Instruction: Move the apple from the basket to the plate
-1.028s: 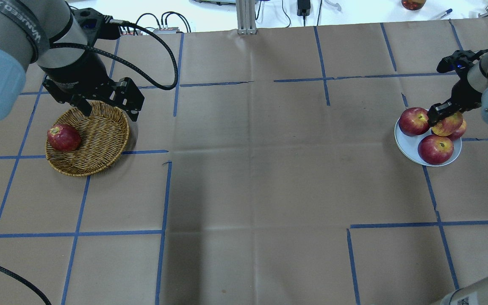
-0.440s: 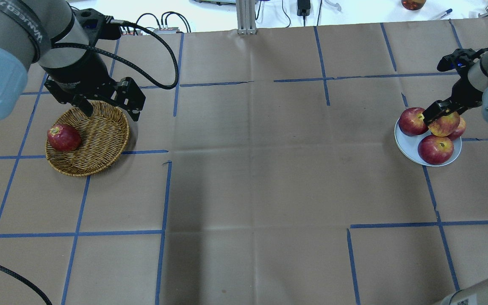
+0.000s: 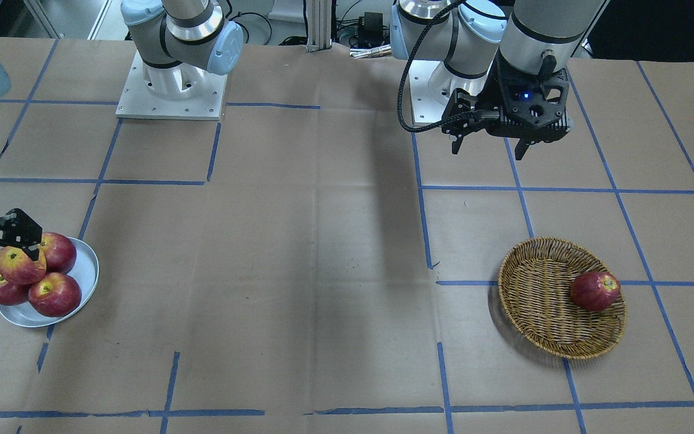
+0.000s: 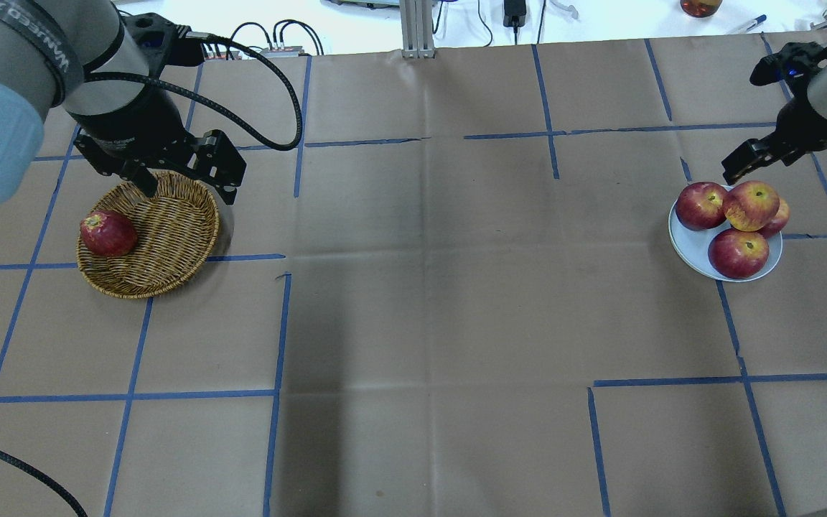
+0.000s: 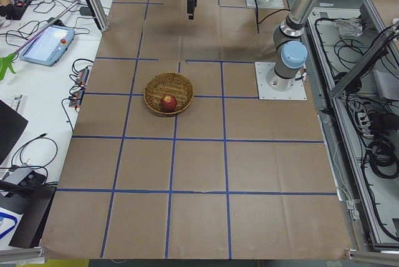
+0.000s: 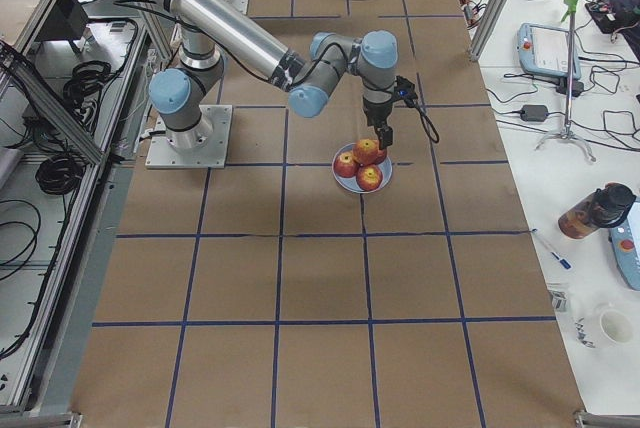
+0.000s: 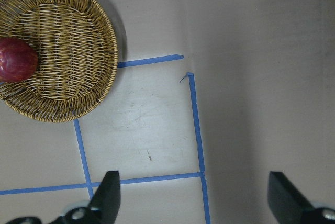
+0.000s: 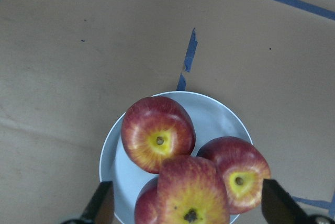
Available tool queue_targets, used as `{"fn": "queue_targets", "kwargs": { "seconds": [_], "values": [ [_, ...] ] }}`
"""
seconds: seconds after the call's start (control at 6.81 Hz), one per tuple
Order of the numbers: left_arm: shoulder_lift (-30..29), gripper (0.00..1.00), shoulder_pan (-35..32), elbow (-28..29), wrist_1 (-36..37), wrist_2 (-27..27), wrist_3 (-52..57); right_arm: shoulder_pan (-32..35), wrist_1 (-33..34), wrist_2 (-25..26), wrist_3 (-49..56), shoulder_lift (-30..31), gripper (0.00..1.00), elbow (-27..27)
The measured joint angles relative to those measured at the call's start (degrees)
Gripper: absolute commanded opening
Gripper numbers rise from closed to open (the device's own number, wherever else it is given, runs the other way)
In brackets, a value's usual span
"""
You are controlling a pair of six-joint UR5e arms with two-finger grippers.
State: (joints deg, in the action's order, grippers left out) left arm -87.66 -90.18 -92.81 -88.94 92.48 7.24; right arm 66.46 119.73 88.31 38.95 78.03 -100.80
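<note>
The apple [image 4: 751, 205] with the yellow-orange blush rests on top of three deep-red apples [image 4: 738, 253] on the pale plate [image 4: 690, 244]. It also shows in the front view [image 3: 20, 265] and the right wrist view [image 8: 191, 198]. My right gripper [image 4: 744, 159] is open and empty, above and just behind the pile, apart from it. The wicker basket [image 4: 169, 230] holds one dark-red apple [image 4: 107, 233]. My left gripper [image 4: 187, 183] is open and empty, hovering high above the table, off to the side of the basket.
The table is brown paper with a blue tape grid. A metal post [image 4: 417, 29] and cables stand at the far edge. Both robot bases [image 3: 169, 90] sit at the near side. Bare paper lies between basket and plate.
My right gripper let go of the blushed apple on the pile, opened, and rose away toward the far edge. The left arm has barely moved.
</note>
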Motion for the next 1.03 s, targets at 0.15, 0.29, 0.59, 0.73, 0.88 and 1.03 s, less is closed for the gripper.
{"fn": "queue_targets", "kwargs": {
  "seconds": [0.15,0.29,0.59,0.73,0.88,1.03],
  "values": [
    [-0.1,0.99,0.0,0.0,0.0,0.0,0.1,2.8,-5.5,0.0,-5.1,2.2,1.0,1.8],
    [-0.1,0.99,0.0,0.0,0.0,0.1,0.1,5.8,-10.4,0.2,-10.8,4.4,1.0,2.7],
    [-0.1,0.99,0.0,0.0,0.1,0.4,0.4,12.7,-17.9,0.4,-22.7,8.8,1.0,3.1],
    [-0.2,0.99,0.0,0.0,0.3,0.4,0.4,16.4,-20.1,0.5,-28.3,10.1,1.0,3.1],
    [-0.3,0.99,0.0,0.0,0.4,0.4,0.4,19.1,-21.6,0.7,-32.4,11.2,1.0,3.2],
    [-0.3,0.99,0.0,0.1,0.5,0.3,0.2,20.5,-22.5,0.8,-35.0,12.1,1.0,3.2]
  ]
}}
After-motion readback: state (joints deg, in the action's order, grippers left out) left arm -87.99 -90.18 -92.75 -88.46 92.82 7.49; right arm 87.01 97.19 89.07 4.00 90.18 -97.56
